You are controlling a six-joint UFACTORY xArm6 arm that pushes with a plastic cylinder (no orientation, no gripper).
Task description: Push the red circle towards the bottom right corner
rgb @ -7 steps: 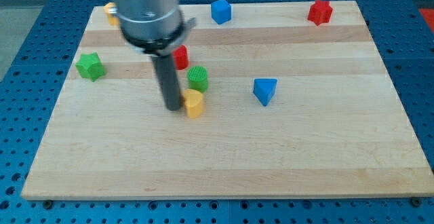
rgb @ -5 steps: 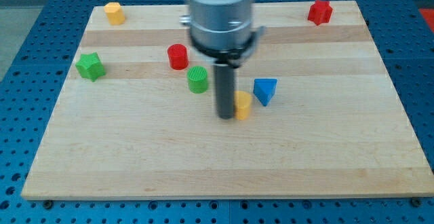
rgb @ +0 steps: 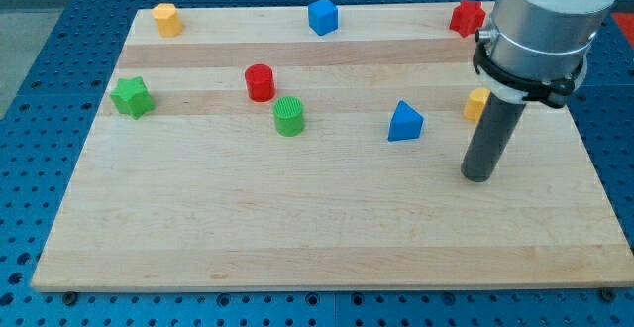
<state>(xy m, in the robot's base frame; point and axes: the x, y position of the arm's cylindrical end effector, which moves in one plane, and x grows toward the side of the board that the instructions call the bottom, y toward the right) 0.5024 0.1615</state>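
Observation:
The red circle (rgb: 260,82), a short red cylinder, stands on the wooden board (rgb: 248,228) left of centre, near the view's top. A green cylinder (rgb: 289,116) stands just below and right of it. My tip (rgb: 477,176) rests on the board at the view's right, far to the right of the red circle. A yellow block (rgb: 477,103) sits just above the tip, partly hidden behind the rod. A blue triangle (rgb: 404,122) lies to the left of the tip.
A green star (rgb: 131,97) sits at the left edge. A yellow block (rgb: 165,18) is at the top left, a blue cube (rgb: 322,16) at the top middle, a red star (rgb: 466,17) at the top right beside the arm's body.
My tip swept from the board's middle to the right. The yellow block it pushed moved right and up. The blue triangle shifted slightly right. The red circle did not move.

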